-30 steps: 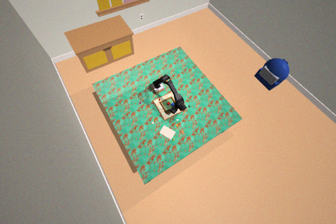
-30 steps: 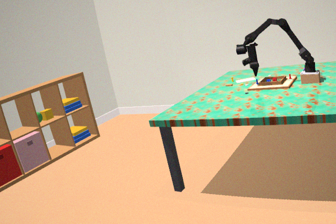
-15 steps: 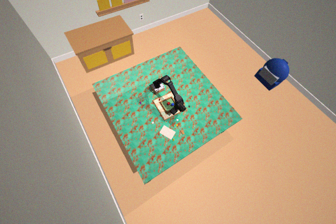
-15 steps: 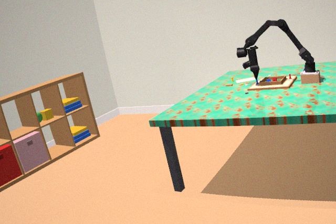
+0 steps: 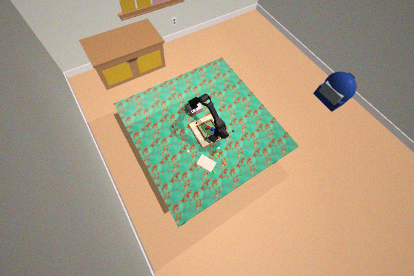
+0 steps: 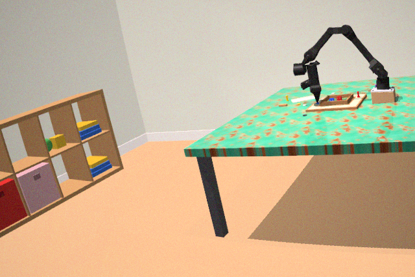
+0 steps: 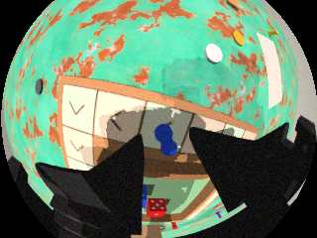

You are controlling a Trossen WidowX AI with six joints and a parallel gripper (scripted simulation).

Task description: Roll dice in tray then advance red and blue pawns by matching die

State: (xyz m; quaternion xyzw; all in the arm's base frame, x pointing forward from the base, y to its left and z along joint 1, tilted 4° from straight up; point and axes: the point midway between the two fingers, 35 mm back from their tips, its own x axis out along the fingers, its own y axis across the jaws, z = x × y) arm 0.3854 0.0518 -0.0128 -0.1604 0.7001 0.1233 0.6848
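My gripper [image 6: 317, 102] [image 7: 166, 136] is open, low over the board [image 6: 356, 107] [image 7: 79, 101], with its fingertips on either side of the blue pawn [image 7: 163, 133]. The pawn stands on a square of the track, with a gap to each finger in the wrist view. The red die [image 5: 207, 127] [image 6: 339, 98] [image 7: 157, 207] and the blue die [image 5: 212, 128] [image 6: 331, 99] [image 7: 144, 196] lie in the tray [image 6: 348, 99]. In the wrist view the left finger partly hides the blue die. The red pawn [image 5: 196, 122] [image 6: 358, 94] [image 7: 173, 225] stands on the board's side near the arm base.
Beyond the board lie a white card [image 5: 206, 162] [image 7: 272, 74], a white disc [image 5: 218, 147] [image 7: 213, 53], a yellow disc [image 5: 218, 154] [image 7: 239, 38], an orange block [image 5: 224, 162] and a yellow figure [image 5: 213, 172] [image 6: 286, 98]. A dark disc [image 5: 233, 130] [image 7: 39, 86] and a purple piece [image 5: 173, 127] lie at opposite sides.
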